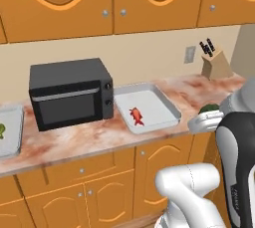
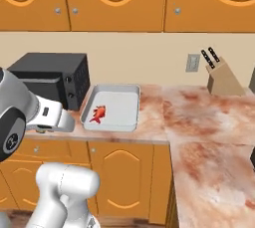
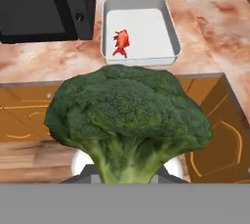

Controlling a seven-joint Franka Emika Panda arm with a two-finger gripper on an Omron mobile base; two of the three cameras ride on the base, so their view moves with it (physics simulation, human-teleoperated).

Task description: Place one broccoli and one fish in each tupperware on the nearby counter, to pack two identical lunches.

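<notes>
Far left on the counter (image 1: 74, 140), you had a tray (image 1: 12, 132) with something green (image 1: 2, 130) at its edge, too small to name. Next came the black microwave (image 1: 69, 92). Just beside it sat the white tub (image 1: 147, 106) with one red fish (image 1: 136, 115) inside, near its front wall. Farther right, by the wall, stood the knife block (image 1: 215, 62).

Your gripper (image 3: 128, 171) was out in front of the cupboards, not over the counter, and it was pinching the broccoli (image 3: 128, 113) by its pale stalk. The bushy green top stuck up past the fingers.

I think the broccoli was light and a bit stiff. Its stalk was the best place to hold, because the top looked crumbly and bits could break off. The fish looked small, flat and maybe slippery, so I would have grabbed it across the middle of its body.
</notes>
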